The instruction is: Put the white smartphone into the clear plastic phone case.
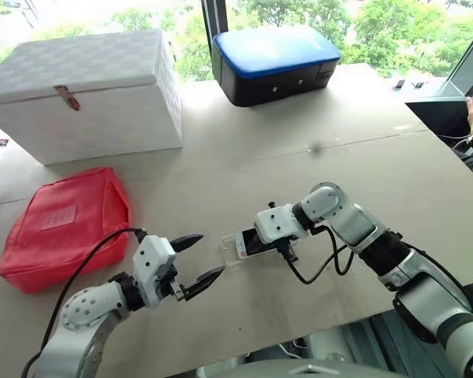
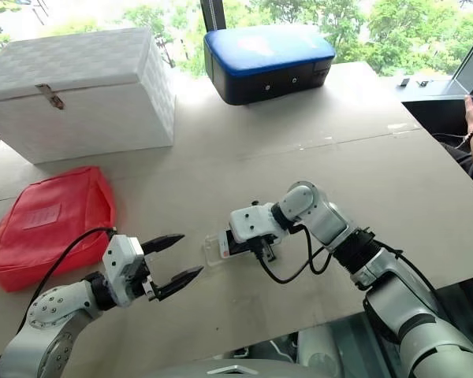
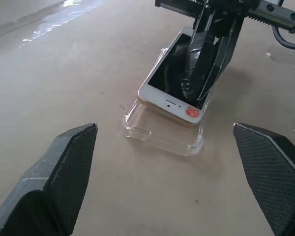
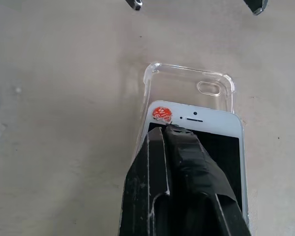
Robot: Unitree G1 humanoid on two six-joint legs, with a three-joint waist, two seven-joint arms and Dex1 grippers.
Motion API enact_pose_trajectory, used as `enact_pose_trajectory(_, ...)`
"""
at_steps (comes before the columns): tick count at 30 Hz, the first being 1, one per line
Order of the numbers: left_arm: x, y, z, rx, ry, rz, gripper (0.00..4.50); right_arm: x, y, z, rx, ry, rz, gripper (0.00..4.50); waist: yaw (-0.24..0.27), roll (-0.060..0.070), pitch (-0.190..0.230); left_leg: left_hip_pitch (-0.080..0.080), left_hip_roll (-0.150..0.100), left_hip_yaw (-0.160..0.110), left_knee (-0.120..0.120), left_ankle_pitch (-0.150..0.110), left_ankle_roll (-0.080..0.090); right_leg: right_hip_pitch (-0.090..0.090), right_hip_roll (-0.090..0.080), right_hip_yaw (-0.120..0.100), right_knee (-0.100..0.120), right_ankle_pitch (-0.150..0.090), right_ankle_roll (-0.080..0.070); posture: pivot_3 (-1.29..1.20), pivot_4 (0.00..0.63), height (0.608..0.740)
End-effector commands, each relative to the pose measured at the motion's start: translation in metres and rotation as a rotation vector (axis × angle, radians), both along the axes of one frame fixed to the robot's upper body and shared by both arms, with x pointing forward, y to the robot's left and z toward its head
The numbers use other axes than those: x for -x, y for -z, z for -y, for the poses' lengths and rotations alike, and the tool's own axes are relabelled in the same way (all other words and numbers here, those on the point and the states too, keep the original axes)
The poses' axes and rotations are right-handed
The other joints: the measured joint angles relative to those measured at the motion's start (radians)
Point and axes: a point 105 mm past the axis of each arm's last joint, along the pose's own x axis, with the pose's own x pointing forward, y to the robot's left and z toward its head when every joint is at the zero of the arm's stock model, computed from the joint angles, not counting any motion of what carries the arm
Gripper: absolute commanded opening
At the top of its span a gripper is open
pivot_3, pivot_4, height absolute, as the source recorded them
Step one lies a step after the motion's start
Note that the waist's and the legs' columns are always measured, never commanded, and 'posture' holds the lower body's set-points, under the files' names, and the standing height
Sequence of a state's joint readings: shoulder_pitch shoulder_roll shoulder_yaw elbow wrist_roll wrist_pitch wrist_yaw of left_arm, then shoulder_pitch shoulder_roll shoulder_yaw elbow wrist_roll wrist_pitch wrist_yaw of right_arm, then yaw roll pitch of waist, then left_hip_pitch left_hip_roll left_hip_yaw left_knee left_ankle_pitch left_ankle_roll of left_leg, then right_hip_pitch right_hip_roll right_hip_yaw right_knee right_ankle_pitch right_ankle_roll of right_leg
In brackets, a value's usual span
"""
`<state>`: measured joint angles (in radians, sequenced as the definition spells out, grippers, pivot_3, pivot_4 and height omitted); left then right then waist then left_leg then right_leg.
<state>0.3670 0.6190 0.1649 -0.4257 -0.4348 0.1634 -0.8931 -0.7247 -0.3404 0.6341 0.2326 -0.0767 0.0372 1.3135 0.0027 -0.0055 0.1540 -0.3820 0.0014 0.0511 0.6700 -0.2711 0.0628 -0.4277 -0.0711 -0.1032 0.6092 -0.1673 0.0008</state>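
Smartphone (image 3: 173, 83) update, going left to right with the clear case (image 3: 160, 132) as my landmark. Way left of the case there's a red pouch (image 1: 63, 224) on the table (image 1: 299, 126), nothing to do with this job. Just left of the case my left jaws (image 1: 199, 260) hang released, spread wide, pointing at the case's near end but not touching it. Then the case itself, lying flat on the table with its open side up. The white smartphone sits screen-up, partly over the case: the end with the red sticker (image 4: 162, 114) overlaps the case while the camera-hole end of the case pokes out bare beyond it. So it's started, not seated. My right jaws (image 4: 172, 130) are clenched together, empty, tips pressing down on the screen from the right side.

My take on doing this bit well: push the phone along the case towards the bare end until the edges line up, then press down flat. The case looks light and slippery, so I'd guess it may scoot; the left jaws could block that end.
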Motion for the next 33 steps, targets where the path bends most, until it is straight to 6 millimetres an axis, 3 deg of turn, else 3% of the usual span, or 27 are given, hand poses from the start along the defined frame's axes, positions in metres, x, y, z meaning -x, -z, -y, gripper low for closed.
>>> enact_pose_trajectory(1, 0.0, -0.005, -0.003, -0.005, 0.008, 0.019, 4.5, -0.003, 0.039, 0.028, 0.171, 0.091, -0.101, 0.02, 0.004, 0.0, 0.0, 0.0, 0.001, 0.0, 0.0, 0.0, 0.0, 0.0, 0.0, -0.002, 0.0, 0.0, 0.0, 0.0, 0.15, 0.74)
enact_pose_trajectory(5, -0.002, -0.006, 0.001, 0.001, 0.013, 0.026, 4.5, -0.007, 0.026, 0.025, 0.125, 0.104, -0.135, 0.02, 0.013, 0.0, 0.0, 0.0, 0.002, 0.0, 0.0, 0.0, 0.0, 0.0, -0.001, -0.004, 0.0, 0.0, 0.0, 0.0, 0.15, 0.74)
enact_pose_trajectory(9, -0.003, -0.006, 0.001, 0.002, 0.013, 0.029, 4.5, -0.005, -0.002, 0.008, -0.034, 0.116, -0.231, 0.02, 0.012, 0.0, 0.0, -0.002, 0.002, 0.0, 0.0, 0.0, 0.0, -0.002, -0.002, -0.004, 0.0, 0.0, 0.0, 0.0, 0.15, 0.74)
enact_pose_trajectory(13, -0.001, -0.006, -0.001, -0.001, 0.006, 0.027, 4.5, -0.008, -0.048, -0.008, -0.23, 0.138, -0.252, 0.02, 0.01, -0.002, 0.0, -0.011, 0.002, 0.0, 0.0, 0.001, 0.001, -0.009, -0.001, -0.004, 0.0, 0.0, -0.001, 0.0, 0.15, 0.74)
enact_pose_trajectory(16, -0.001, -0.006, -0.001, 0.0, 0.004, 0.027, 4.5, -0.012, -0.06, -0.009, -0.25, 0.147, -0.21, 0.02, 0.01, -0.002, 0.0, -0.021, 0.002, 0.0, 0.0, 0.005, -0.006, -0.018, 0.0, -0.005, 0.001, 0.004, -0.005, 0.0, 0.15, 0.74)
enact_pose_trajectory(22, -0.001, -0.006, 0.001, 0.004, 0.003, 0.026, 4.5, -0.026, -0.063, -0.01, -0.197, 0.171, -0.075, 0.02, 0.009, -0.002, 0.001, -0.022, 0.002, 0.0, 0.0, 0.003, -0.005, -0.018, 0.0, -0.006, -0.002, 0.001, -0.003, 0.0, 0.15, 0.74)
enact_pose_trajectory(25, -0.001, -0.007, 0.001, 0.004, 0.004, 0.027, 4.5, -0.036, -0.044, -0.007, -0.106, 0.167, -0.004, 0.02, 0.009, -0.002, 0.002, -0.022, 0.002, 0.001, 0.0, 0.001, -0.001, -0.018, 0.001, -0.006, -0.002, -0.001, -0.002, 0.0, 0.15, 0.74)
enact_pose_trajectory(33, 0.0, -0.008, 0.0, 0.001, -0.002, 0.027, 4.5, -0.028, -0.029, -0.009, -0.024, 0.069, -0.009, 0.02, 0.008, -0.002, 0.003, -0.02, 0.002, 0.0, 0.001, 0.001, -0.001, -0.018, 0.002, -0.006, 0.001, -0.002, -0.004, 0.0, 0.15, 0.74)
